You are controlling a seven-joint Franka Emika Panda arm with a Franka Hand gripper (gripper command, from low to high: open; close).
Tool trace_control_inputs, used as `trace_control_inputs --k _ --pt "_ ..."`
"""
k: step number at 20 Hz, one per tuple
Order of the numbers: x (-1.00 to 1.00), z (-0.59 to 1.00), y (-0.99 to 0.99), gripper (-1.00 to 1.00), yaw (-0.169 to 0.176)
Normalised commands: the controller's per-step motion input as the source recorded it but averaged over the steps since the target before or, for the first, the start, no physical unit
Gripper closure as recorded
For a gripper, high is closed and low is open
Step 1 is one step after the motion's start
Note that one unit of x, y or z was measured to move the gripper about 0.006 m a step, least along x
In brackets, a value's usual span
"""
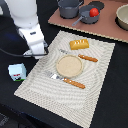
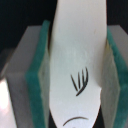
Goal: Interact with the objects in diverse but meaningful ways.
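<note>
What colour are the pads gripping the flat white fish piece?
Teal green pads, seen best in the wrist view, clamped on the flat white fish-shaped piece.

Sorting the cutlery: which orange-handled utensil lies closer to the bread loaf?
The one between the bread loaf and the plate; the other lies on the near side of the plate.

Fish piece fills gap between jaws
</note>
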Motion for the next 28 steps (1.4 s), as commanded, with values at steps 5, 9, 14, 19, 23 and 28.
trace_control_inputs --k 5,9,14,19,23,28 --pt "0.54 0.76 0.17 1.0 -0.003" --pt "0.83 0.74 0.25 1.0 -0.031" --pt "0.89 0.64 0.18 1.0 -0.048" --pt "0.91 0.62 0.0 1.0 -0.09" --pt "0.92 0.5 -0.27 1.0 -0.084" --pt "0.89 0.41 -0.52 1.0 -0.062"
